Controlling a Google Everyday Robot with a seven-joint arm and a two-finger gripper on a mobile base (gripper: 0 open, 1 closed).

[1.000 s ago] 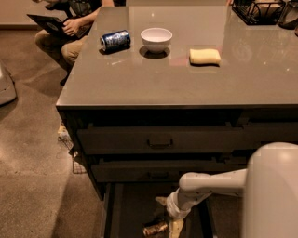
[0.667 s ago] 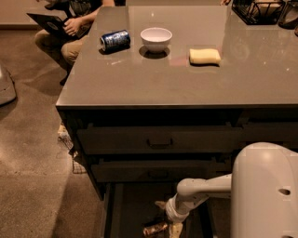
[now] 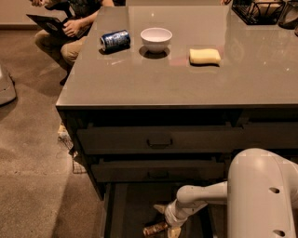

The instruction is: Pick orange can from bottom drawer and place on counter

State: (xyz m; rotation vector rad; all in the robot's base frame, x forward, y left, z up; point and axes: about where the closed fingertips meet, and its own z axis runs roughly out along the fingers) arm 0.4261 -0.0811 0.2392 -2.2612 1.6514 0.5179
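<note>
— Since the earlier frame, what has moved?

— Only slightly: the gripper point(image 3: 167, 219) sits a touch lower inside the bottom drawer point(image 3: 130, 209), at the lower middle of the frame. The orange can point(image 3: 155, 228) has kept its spot, and nothing on the bench point(image 3: 177, 79) has shifted.

— Where exactly is that can?

— Lying on its side on the dark drawer floor, near the bottom edge of the frame, just left of the gripper. Its right end meets the lower finger; whether they touch is hard to tell.

— And the fingers point(image 3: 160, 208)?

— Spread wide, one pale tip above the can and one beside it, with nothing held.

— What is hidden or cut off?

— The drawer's front runs off the bottom of the frame. The white arm housing point(image 3: 265, 195) at lower right covers that side of the drawers. A seated person point(image 3: 70, 28) with a laptop point(image 3: 46, 23) at upper left is cropped at the top, as is a wire rack point(image 3: 258, 10) at upper right.

— Any writing?

— The blue can point(image 3: 115, 40) on the bench, left of the white bowl point(image 3: 156, 39), carries pale lettering that cannot be read. The orange can's mottled label is too dim to make out. The yellow sponge point(image 3: 205, 56), right of the bowl, is plain.
</note>
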